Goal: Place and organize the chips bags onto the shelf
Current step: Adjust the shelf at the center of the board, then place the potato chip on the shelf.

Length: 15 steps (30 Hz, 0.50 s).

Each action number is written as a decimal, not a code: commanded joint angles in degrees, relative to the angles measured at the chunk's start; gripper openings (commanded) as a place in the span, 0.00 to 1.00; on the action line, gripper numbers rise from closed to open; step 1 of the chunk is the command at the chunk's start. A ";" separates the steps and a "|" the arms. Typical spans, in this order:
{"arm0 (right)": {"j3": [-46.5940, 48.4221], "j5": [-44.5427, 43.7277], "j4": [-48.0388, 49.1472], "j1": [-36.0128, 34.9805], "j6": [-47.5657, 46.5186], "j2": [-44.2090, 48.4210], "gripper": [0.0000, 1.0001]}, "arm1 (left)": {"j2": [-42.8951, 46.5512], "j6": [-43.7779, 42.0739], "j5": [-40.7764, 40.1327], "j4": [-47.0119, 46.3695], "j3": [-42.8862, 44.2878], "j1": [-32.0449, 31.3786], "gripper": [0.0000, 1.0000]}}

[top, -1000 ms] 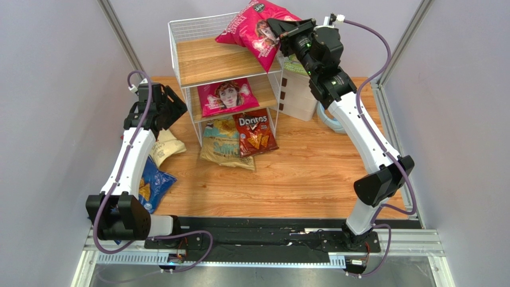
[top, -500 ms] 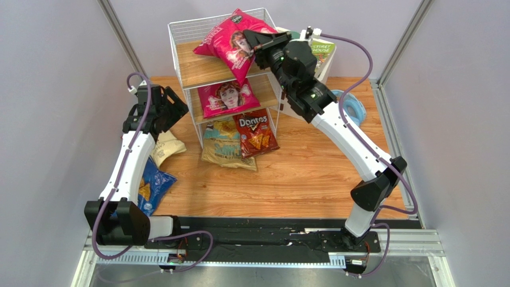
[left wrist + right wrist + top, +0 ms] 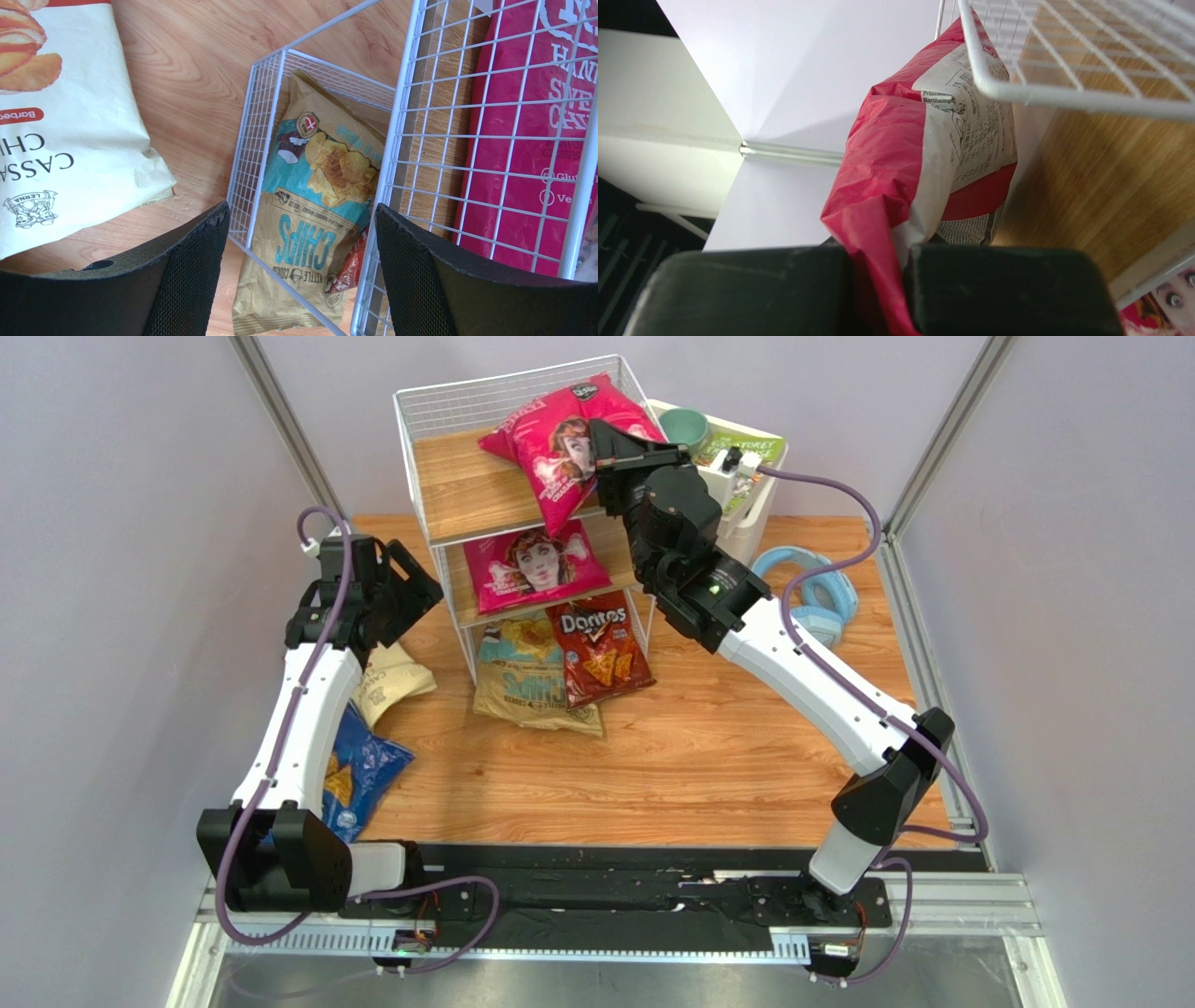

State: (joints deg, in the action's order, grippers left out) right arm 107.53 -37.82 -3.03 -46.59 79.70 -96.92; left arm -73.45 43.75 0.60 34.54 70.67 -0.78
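Glossy crinkled chips bags (image 3: 533, 564), wire-mesh shelf (image 3: 470, 483), wood-grain table (image 3: 701, 742).

The left arm (image 3: 302, 714) and the right arm (image 3: 814, 679) share one build: smooth white tubular links joined by chunky black motor housings. A lilac cable (image 3: 320, 508) runs along the left arm, and a longer lilac cable (image 3: 839, 482) loops off the right one. The left hand (image 3: 302, 269) has two black fingers (image 3: 193, 273) with fine cross-hatched inner pads. The right hand (image 3: 906, 290) shows blunt, matte black finger blocks. Both bases are bolted to a black plate (image 3: 617, 893) on a silver slotted rail (image 3: 281, 941).
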 commanded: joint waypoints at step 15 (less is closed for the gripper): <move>-3.02 -10.96 -3.91 1.15 10.38 4.81 0.72 | 1.29 -1.56 5.11 1.58 1.05 -1.07 0.79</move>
State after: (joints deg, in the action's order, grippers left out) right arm 105.34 -46.48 -4.10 -45.93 86.04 -95.79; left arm -73.45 43.38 2.33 34.54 70.67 -0.71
